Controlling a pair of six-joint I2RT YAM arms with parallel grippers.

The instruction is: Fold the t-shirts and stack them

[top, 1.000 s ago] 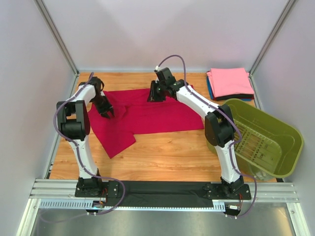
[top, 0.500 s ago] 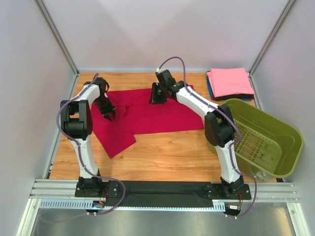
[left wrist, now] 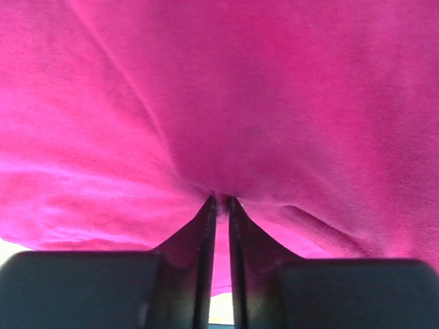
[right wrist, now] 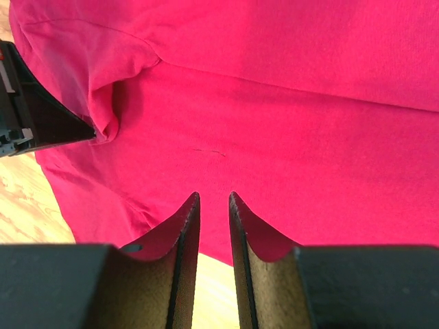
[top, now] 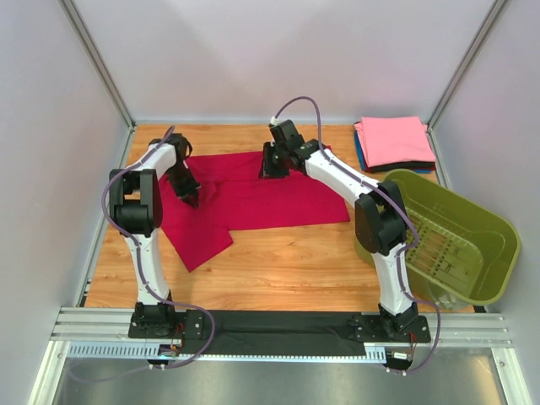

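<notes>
Left gripper (left wrist: pixel 221 199) is pressed together, pinching a puckered fold of the crimson t-shirt (top: pixel 253 198). Right gripper (right wrist: pixel 212 195), fingers narrowly parted and gripping nothing, has the same shirt spread flat just beyond its tips.

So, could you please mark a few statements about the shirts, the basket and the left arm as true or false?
1. The red t-shirt lies spread out on the table. True.
2. A folded pink t-shirt tops the stack in the far right corner. True.
3. The basket holds a folded shirt. False: no shirt shows inside it.
4. The left end effector hangs over the basket. False: it is on the red t-shirt's left part, pinching the cloth.
</notes>
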